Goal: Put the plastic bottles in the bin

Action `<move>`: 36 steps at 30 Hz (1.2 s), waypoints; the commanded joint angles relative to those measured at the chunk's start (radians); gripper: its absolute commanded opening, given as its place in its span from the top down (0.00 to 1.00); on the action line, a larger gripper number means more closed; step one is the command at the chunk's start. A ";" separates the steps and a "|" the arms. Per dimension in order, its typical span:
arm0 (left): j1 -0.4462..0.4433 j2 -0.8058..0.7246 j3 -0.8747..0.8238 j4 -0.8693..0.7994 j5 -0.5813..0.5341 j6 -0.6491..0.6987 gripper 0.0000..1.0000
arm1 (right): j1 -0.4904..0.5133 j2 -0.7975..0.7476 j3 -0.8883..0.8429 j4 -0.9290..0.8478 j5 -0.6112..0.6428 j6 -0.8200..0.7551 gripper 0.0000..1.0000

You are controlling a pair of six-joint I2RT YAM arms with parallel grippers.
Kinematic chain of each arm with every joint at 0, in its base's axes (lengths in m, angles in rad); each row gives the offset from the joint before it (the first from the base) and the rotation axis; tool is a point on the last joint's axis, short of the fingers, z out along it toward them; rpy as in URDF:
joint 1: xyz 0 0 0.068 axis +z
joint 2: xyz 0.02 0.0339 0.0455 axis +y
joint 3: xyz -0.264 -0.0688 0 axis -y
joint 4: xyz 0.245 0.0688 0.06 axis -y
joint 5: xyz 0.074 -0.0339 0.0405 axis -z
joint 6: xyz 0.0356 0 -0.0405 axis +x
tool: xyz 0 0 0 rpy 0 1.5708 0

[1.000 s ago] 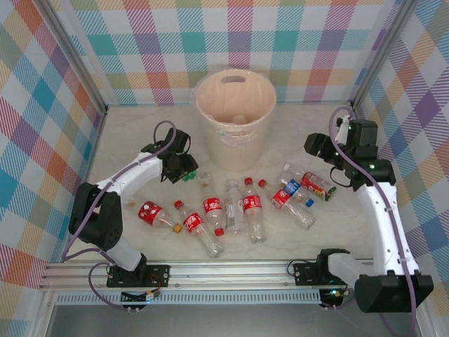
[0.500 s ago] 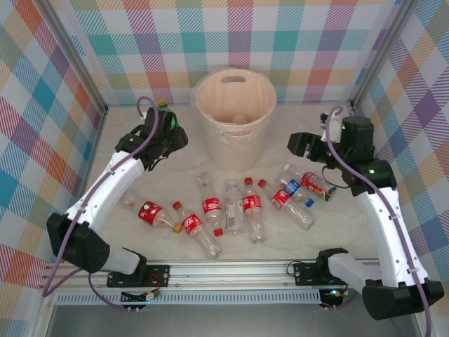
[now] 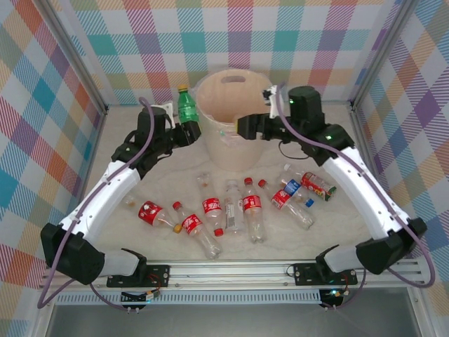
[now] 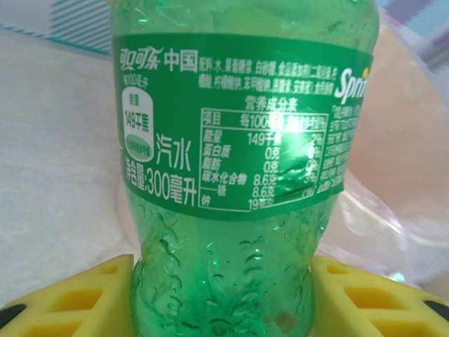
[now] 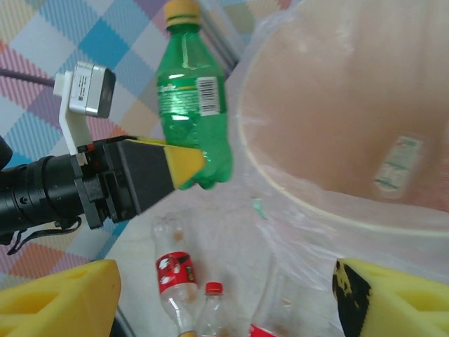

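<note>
Reaches the left arm far forward, clamps the left gripper around the base of the upright green bottle; bends the right arm leftward, holds the right gripper with jaws wide apart.

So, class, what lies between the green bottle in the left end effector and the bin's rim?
In the right wrist view, the clear liner draped over the bin fills the narrow stretch between its rim and the green bottle.

Top cam high behind arms. L wrist close on green bottle; R wrist shares it.
</note>
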 commanded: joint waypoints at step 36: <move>-0.025 -0.066 -0.040 0.142 0.351 0.165 0.83 | 0.098 0.410 0.432 0.038 -0.117 0.114 0.36</move>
